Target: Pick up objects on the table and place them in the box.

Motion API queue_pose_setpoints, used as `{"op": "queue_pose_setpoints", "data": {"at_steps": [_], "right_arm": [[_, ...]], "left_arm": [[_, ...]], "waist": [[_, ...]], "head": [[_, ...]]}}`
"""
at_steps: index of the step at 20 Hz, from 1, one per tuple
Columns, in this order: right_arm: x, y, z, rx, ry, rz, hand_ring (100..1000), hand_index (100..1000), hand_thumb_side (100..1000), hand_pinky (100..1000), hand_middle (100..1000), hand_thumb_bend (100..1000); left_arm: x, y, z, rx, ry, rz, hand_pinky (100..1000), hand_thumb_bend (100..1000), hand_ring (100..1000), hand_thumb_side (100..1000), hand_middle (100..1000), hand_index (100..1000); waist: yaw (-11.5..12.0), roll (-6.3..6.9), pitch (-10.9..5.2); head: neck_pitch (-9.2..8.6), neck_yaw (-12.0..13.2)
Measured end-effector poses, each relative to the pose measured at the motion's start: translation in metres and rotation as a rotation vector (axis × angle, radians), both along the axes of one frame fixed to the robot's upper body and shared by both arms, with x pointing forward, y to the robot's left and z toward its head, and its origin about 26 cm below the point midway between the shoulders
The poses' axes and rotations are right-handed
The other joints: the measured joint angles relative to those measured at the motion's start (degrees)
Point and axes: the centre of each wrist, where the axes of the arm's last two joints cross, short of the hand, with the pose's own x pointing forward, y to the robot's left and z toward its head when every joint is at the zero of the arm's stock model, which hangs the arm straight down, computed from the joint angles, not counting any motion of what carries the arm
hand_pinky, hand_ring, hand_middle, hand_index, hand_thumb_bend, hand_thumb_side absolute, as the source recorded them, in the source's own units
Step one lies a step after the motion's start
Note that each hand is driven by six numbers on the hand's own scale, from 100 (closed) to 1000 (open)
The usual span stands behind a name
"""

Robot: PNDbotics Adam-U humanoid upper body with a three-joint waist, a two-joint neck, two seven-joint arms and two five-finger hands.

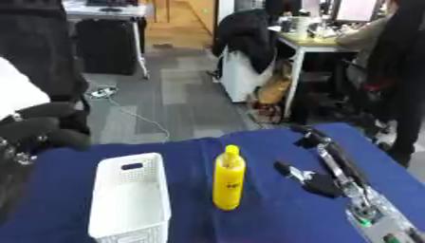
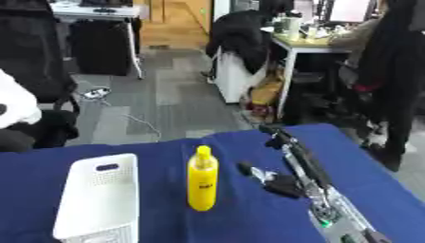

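The white perforated box (image 1: 130, 199) stands nearest, on the blue surface (image 1: 274, 223), just left of the yellow bottle (image 1: 228, 178). The bottle stands upright, apart from the box, near the middle of the surface. Right of the bottle, the right robot hand (image 1: 311, 179) lies low over the cloth, apparently released, fingers extended toward the bottle without touching it. Its arm (image 1: 357, 194) runs right of the bottle. The left robot hand is partly visible at the far left.
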Motion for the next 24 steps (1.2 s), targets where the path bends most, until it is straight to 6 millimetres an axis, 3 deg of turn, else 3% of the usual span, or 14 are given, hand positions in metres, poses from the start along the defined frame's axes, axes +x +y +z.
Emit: {"op": "queue_pose_setpoints", "data": {"at_steps": [7, 16, 24], "right_arm": [[0.007, 0.010, -0.007, 0.004, 0.024, 0.001, 728, 955, 906, 743, 863, 671], [0.017, 0.029, -0.032, -0.029, 0.054, -0.046, 733, 943, 914, 747, 860, 650], [0.021, 0.042, -0.050, -0.084, 0.042, -0.060, 738, 929, 950, 755, 855, 647]], "left_arm": [[0.000, -0.001, -0.001, 0.003, 0.007, -0.009, 696, 237, 613, 885, 864, 878], [0.001, -0.003, 0.002, 0.003, -0.001, -0.016, 696, 237, 613, 885, 864, 879], [0.001, -0.004, 0.001, -0.002, 0.001, -0.019, 695, 237, 613, 886, 864, 878]], "waist": [[0.0, -0.08, 0.05], [0.4, 0.13, 0.25], [0.4, 0.21, 0.27]], "head": [[-1.15, -0.9], [0.85, -1.0], [0.92, -3.0]]}}
